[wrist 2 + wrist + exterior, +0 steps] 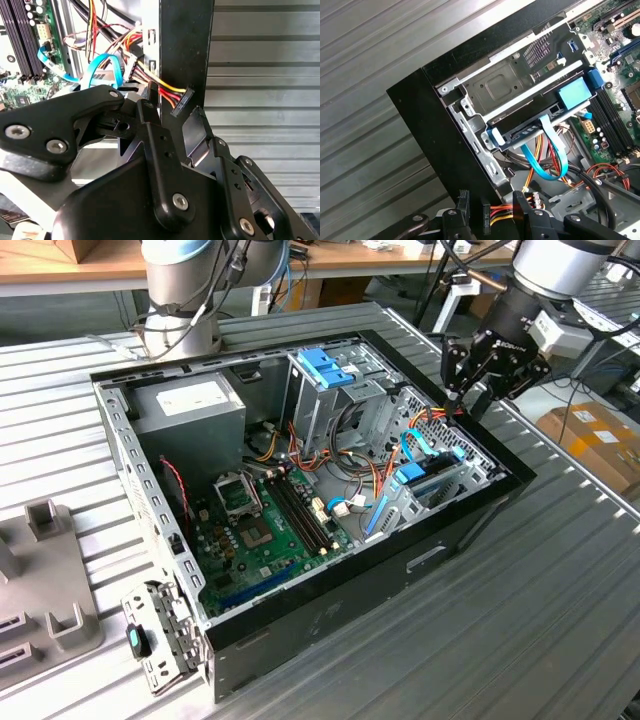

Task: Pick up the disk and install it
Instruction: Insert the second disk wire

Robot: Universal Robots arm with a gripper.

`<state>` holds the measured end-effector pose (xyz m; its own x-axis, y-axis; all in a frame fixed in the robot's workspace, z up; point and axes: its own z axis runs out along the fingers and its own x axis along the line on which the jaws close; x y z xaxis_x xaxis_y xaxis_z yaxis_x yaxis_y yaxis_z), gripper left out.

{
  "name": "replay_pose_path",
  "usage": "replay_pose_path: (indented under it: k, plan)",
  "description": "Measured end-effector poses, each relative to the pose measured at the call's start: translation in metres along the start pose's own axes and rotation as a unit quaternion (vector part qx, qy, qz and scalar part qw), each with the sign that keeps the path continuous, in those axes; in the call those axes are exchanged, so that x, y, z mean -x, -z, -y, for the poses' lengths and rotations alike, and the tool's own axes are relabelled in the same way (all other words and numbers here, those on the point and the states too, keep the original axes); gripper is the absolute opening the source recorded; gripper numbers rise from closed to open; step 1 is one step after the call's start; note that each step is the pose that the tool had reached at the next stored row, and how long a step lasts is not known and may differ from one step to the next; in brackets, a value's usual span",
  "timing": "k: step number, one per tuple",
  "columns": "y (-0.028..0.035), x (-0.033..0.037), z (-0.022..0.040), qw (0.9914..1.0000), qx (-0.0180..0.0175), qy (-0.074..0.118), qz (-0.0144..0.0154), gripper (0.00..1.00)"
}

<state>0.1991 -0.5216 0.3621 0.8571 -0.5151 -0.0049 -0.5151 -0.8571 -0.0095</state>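
You are looking at a ribbed grey metal surface (560,580) carrying an open black computer case (330,625), lying on its side with its inside facing up. Inside the case, a large grey power-supply box (195,405) sits at the far left in the exterior view, and a green motherboard (265,535) lies below it toward the near side. An upright metal cage topped by a blue plastic bracket (322,367) stands near the middle of the far wall.

The robot arm comes in from the exterior view's upper right, and its gripper (470,390) hangs just above the case's right-hand wall, over a bundle of red, yellow and orange wires (432,420). Its jaws stand apart and hold nothing; in the second wrist view the black fingers (155,150) straddle the case's black wall.

The disk (540,122) already sits in the drive bay at the case's right side, near the gripper: in the first wrist view its dark body is framed by the light-blue carrier, with a flat blue data cable (555,155) looping out from its end. In the exterior view the disk (428,475) shows as light-blue pieces just below the wires.
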Motion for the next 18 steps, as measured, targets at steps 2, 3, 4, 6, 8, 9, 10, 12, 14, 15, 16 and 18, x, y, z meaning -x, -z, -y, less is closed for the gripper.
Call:
replay_pose_path:
  k: [2, 3, 4, 6, 8, 9, 10, 12, 14, 15, 16, 18]
  plan:
    - [0.0, 0.0004, 0.003, 1.0, 0.0, 0.0, 0.0, 0.47]
    - [-0.0001, 0.0004, 0.0039, 1.0, 0.0, 0.0, 0.0, 0.47]
    - [-0.0001, 0.0007, 0.0056, 1.0, -0.0001, 0.0, 0.0001, 0.47]
    - [-0.0001, 0.0012, 0.0077, 1.0, 0.0, 0.0, 0.0, 0.47]
    - [-0.0001, 0.0016, 0.0097, 1.0, -0.0001, 0.0, 0.0, 0.47]
    - [-0.0002, 0.0018, 0.0108, 1.0, -0.0001, 0.0, 0.0001, 0.47]
    - [-0.0002, 0.0018, 0.0108, 1.0, -0.0001, 0.0, 0.0001, 0.47]
    - [-0.0001, 0.0015, 0.0111, 1.0, -0.0001, 0.0, 0.0, 0.47]
    - [-0.0001, -0.0004, 0.0096, 1.0, -0.0001, 0.0, 0.0, 0.47]
    - [-0.0002, -0.0015, 0.0085, 1.0, -0.0001, 0.0, 0.0001, 0.47]
    - [-0.0001, -0.0017, 0.0083, 1.0, -0.0001, 0.0, 0.0, 0.47]
    - [-0.0001, -0.0019, 0.0081, 1.0, -0.0001, 0.0, 0.0, 0.47]
